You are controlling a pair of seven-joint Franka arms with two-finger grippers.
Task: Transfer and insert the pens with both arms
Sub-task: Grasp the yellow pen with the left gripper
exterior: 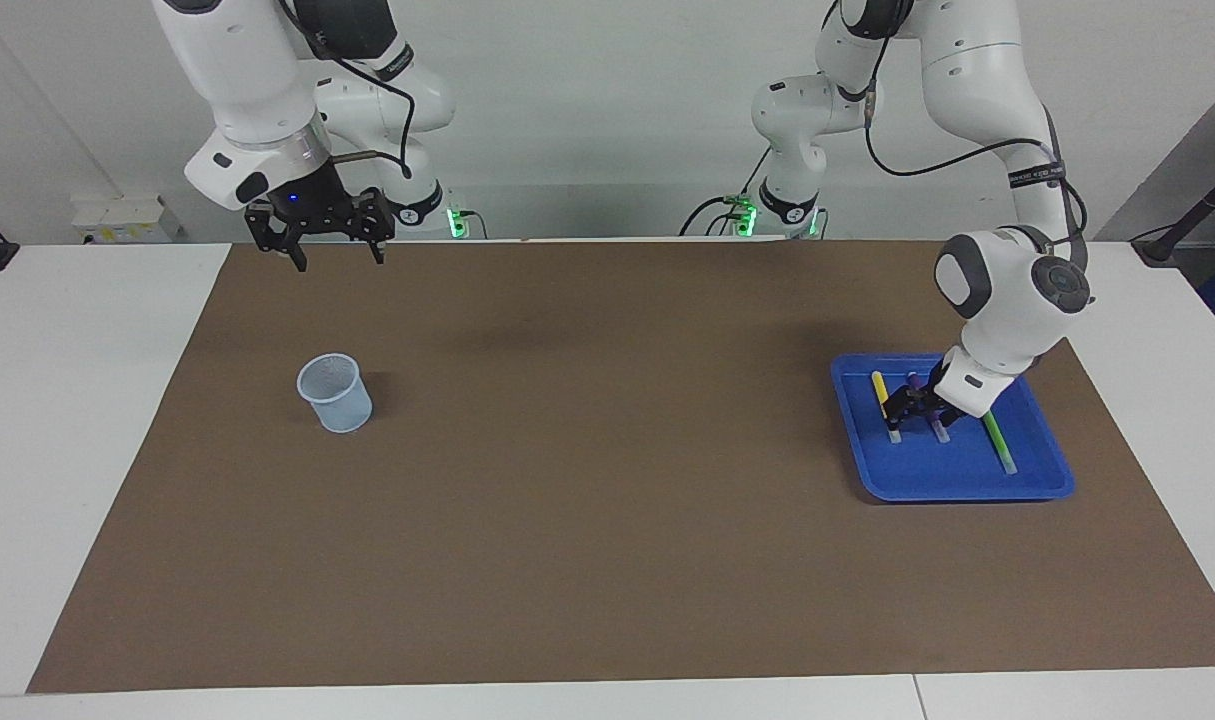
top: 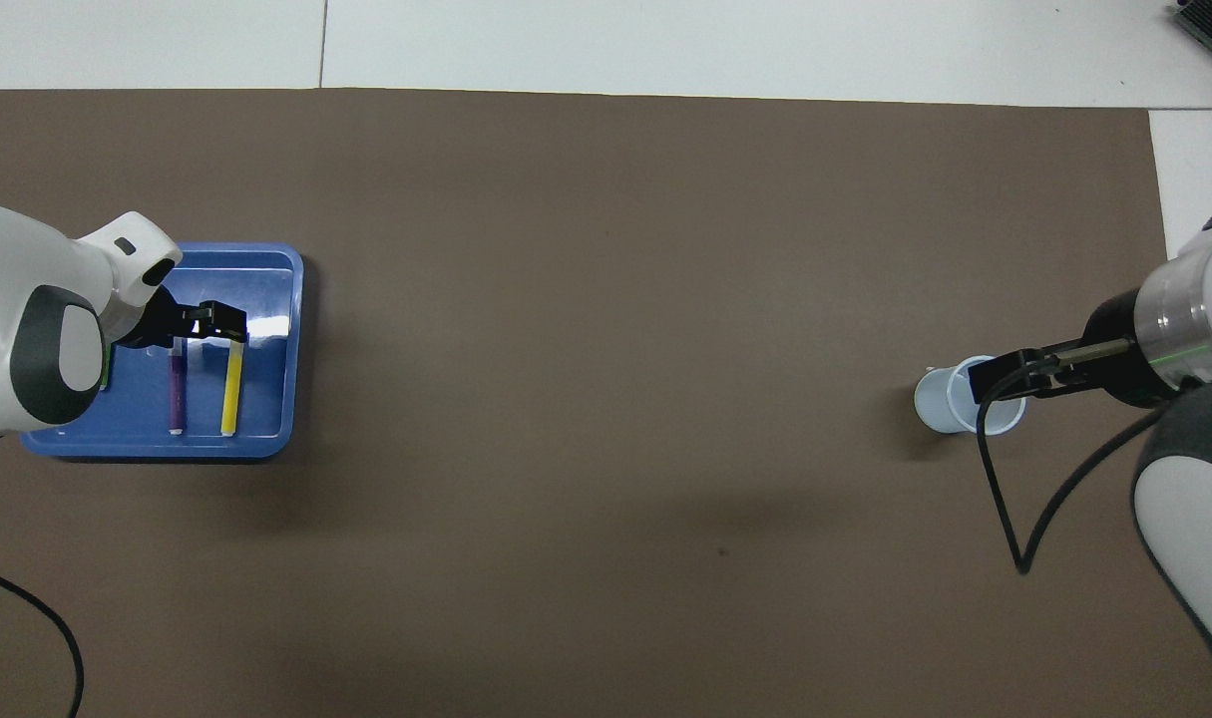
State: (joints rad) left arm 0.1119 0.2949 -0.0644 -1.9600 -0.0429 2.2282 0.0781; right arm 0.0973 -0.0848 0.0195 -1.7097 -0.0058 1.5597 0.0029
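The three pens lie side by side in the blue tray [exterior: 952,485], which sits on the brown mat [exterior: 607,520] toward the left arm's end of the table, and I take this tray as the landmark. The purple pen [top: 177,394] is the middle one; the yellow pen [top: 231,389] lies beside it toward the middle of the table, and the green pen [exterior: 997,443] lies beside it toward the outer edge of the tray. In the overhead view the green pen is almost fully covered by the left arm [exterior: 1007,300]. The left gripper [exterior: 915,404] is low inside the tray, over the purple pen and just beside the yellow one. Its fingers are spread, one on each side of the purple pen, and they do not squeeze it; whether they already touch the pen or the tray floor I cannot tell. The pale cap ends of the pens point away from the robots. Well apart from the tray, toward the right arm's end of the table, a small translucent cup [exterior: 336,393] stands upright on the mat with its mouth up. The right gripper [exterior: 332,243] hangs in the air with its fingers apart and holds nothing; it is over the mat near the cup, and the right arm [exterior: 257,90] waits there
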